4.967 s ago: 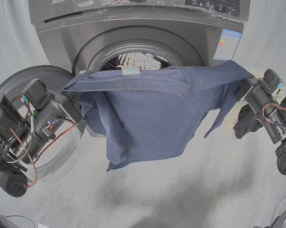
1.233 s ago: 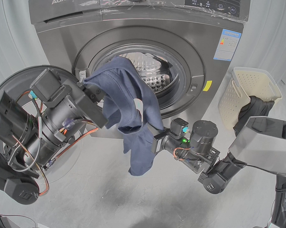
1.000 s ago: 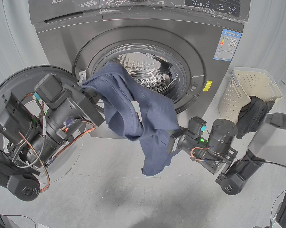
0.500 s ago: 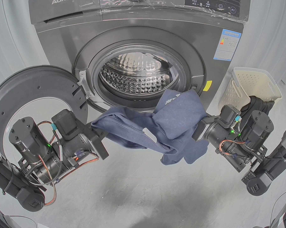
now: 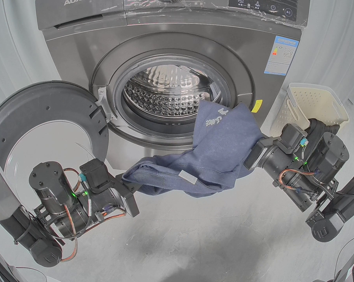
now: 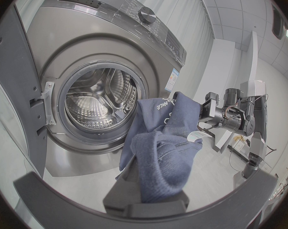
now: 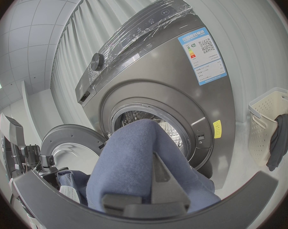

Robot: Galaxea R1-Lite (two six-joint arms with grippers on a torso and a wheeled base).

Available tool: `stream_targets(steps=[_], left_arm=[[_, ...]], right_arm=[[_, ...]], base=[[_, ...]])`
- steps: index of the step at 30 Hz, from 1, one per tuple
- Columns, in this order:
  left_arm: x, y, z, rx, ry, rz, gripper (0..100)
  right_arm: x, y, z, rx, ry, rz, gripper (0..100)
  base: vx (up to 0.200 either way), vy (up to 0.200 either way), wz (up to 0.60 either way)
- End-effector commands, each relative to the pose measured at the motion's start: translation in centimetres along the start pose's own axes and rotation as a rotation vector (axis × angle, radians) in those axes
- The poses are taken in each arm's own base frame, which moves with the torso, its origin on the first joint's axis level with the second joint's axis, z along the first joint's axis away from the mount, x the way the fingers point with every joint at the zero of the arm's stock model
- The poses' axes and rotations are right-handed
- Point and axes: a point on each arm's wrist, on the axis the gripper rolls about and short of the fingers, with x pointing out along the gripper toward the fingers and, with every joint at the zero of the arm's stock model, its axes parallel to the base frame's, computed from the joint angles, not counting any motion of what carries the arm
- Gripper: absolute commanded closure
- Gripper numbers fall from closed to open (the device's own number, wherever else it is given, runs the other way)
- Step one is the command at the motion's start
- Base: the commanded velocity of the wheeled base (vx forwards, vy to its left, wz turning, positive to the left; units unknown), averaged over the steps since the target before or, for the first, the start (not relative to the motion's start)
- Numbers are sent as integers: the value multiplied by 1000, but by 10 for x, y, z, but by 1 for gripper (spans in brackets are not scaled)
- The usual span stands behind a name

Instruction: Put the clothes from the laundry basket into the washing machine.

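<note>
A navy blue T-shirt (image 5: 212, 149) hangs bunched between my two grippers, below and in front of the washing machine's open drum (image 5: 169, 91). My left gripper (image 5: 127, 179) is shut on the shirt's lower left end, up in the air. My right gripper (image 5: 252, 157) is shut on the other end, higher, by the drum's lower right rim. The left wrist view has the cloth (image 6: 163, 156) draped over its fingers, the right wrist view the cloth (image 7: 134, 166). A cream laundry basket (image 5: 326, 102) stands right of the machine with a dark garment (image 5: 322, 128) over its rim.
The machine's round door (image 5: 47, 114) is swung open to the left, just above my left arm. The grey floor (image 5: 208, 235) in front of the machine is bare. The washing machine (image 5: 169, 32) fills the back.
Both grippers dropped with the shirt from in front of the drum; the left sank, the right swung out rightward. The shirt now sags between them.
</note>
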Motion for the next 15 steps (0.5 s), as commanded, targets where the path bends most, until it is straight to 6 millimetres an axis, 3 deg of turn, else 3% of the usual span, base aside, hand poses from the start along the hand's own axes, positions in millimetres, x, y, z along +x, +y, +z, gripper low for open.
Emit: stream_targets(steps=[1,15], left_arm=[[1,1,-1,-3,4,5,100],[0,0,0,-5,-2,2,100]], right_arm=[[-1,0,-1,0,6,1,100],[0,4,-3,13,7,-3,100]], base=[[0,0,0],[0,0,0]])
